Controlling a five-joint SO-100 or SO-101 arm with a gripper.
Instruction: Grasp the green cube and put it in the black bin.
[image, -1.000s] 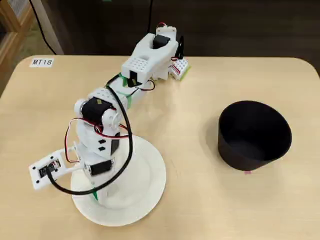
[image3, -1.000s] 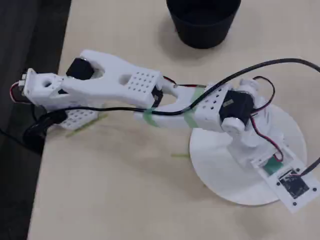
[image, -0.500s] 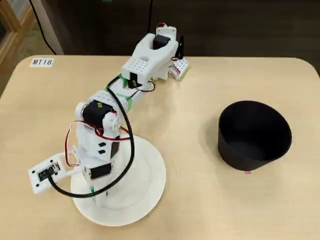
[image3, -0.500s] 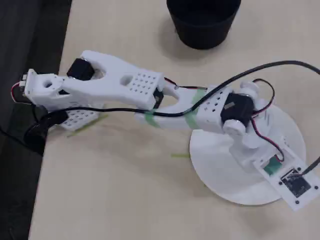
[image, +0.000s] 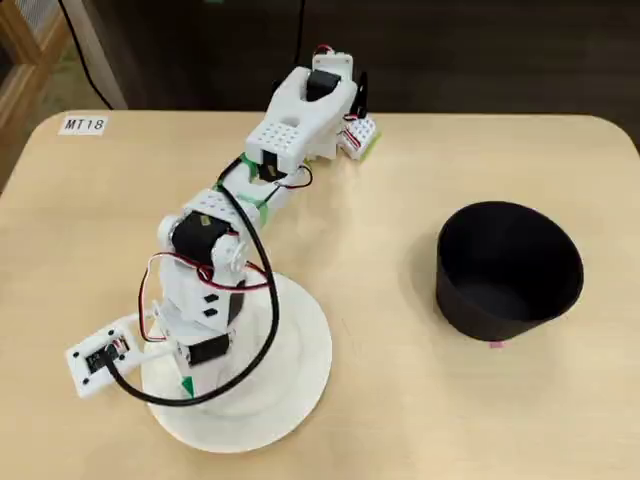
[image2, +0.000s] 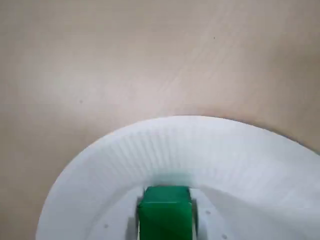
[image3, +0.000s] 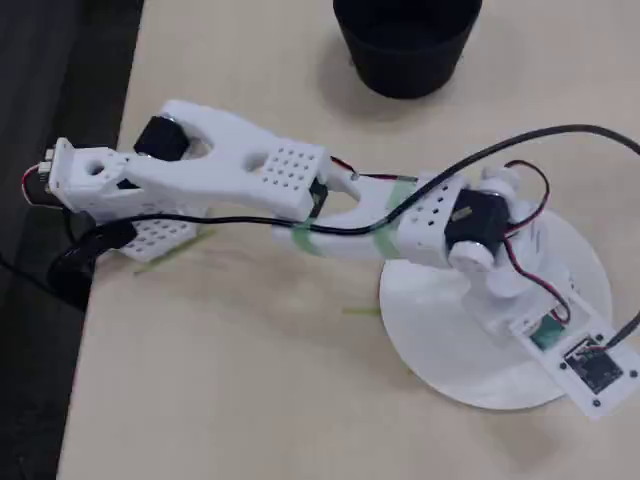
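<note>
Pale beige tabletop (image: 420, 400) fills every view, with a dark floor beyond its far edge and a strip of wooden furniture at the upper left of a fixed view. At the bottom of the wrist view the gripper (image2: 165, 220) is pinching the green cube (image2: 165, 216): white finger parts sit tight against both sides of the cube, though only their upper portions show, so the grip is judged from that sliver alone. Behind the cube lies the ribbed rim of the white plate (image2: 200, 145), and bare table beyond it. In both fixed views the white arm (image: 205, 290) bends down over that plate (image: 300, 380), its wrist end with a small circuit board hanging past the plate's edge, and black, red and white cables looping along the links. Bands of green tape (image3: 385, 225) wrap the arm near its middle joint, and a thin yellow-green strip (image3: 358, 311) lies on the table just beside the plate. The arm's base sits at the table's far edge. The black bin (image: 508, 270) stands upright and well apart from the plate, to the right in a fixed view, with a tiny pink mark at its foot. A white label (image: 83, 125) at the table's upper left corner reads "MT18"
</note>
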